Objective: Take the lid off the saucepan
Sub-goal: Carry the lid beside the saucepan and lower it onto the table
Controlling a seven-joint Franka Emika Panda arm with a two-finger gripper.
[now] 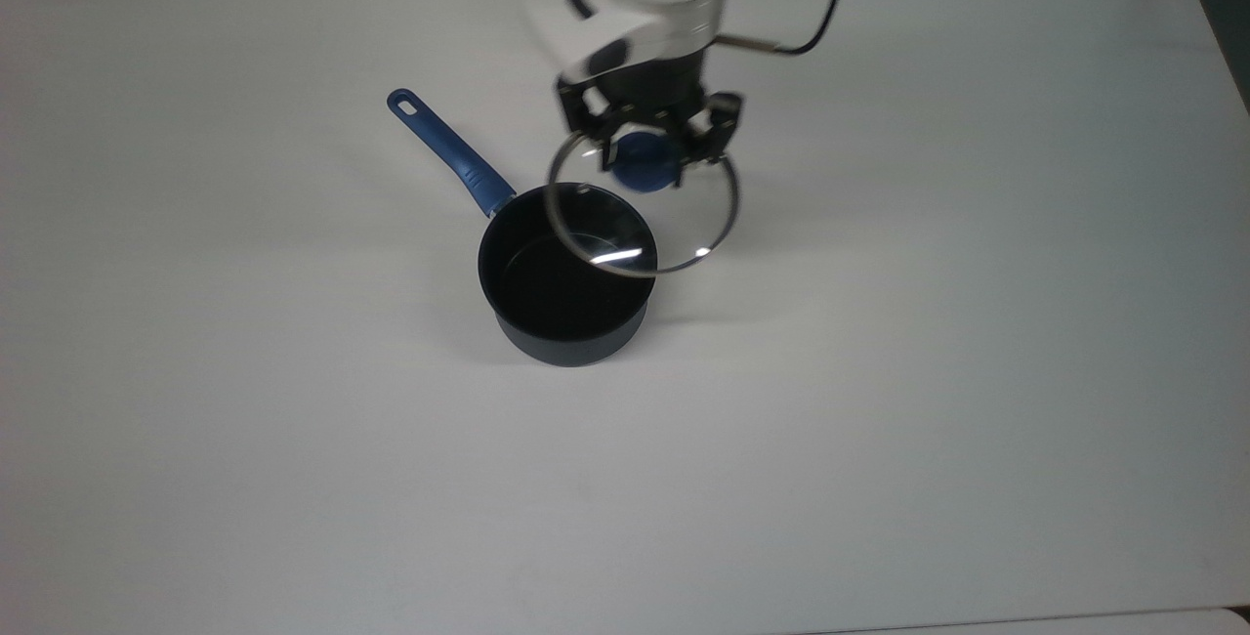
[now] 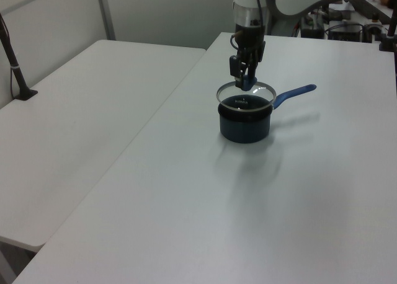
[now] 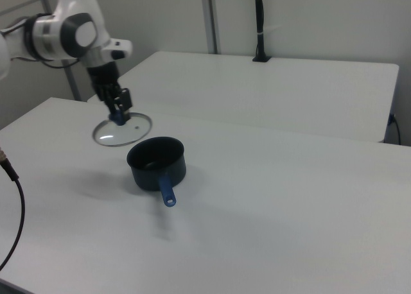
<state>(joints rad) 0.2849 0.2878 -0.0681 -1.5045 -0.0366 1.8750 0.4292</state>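
The clear glass lid [image 1: 674,225] with its metal rim hangs level in the air, lifted clear of the saucepan [image 1: 547,295]. My gripper [image 1: 645,162] is shut on the lid's blue knob [image 1: 643,176]. In the top view the lid sits up and to the right of the pan and overlaps its far right rim. The dark pan stands open on the white table, its black inside showing, and its blue handle [image 1: 447,150] points to the top view's upper left. The left view has the lid [image 2: 248,97] just above the saucepan [image 2: 245,124]. In the right view the lid [image 3: 125,131] hangs left of the saucepan [image 3: 156,162].
The white table [image 1: 879,420] spreads wide around the pan. A dark cable [image 1: 815,37] trails from my wrist. A second white table [image 2: 80,123] stands alongside, with a black post [image 2: 15,67] on it.
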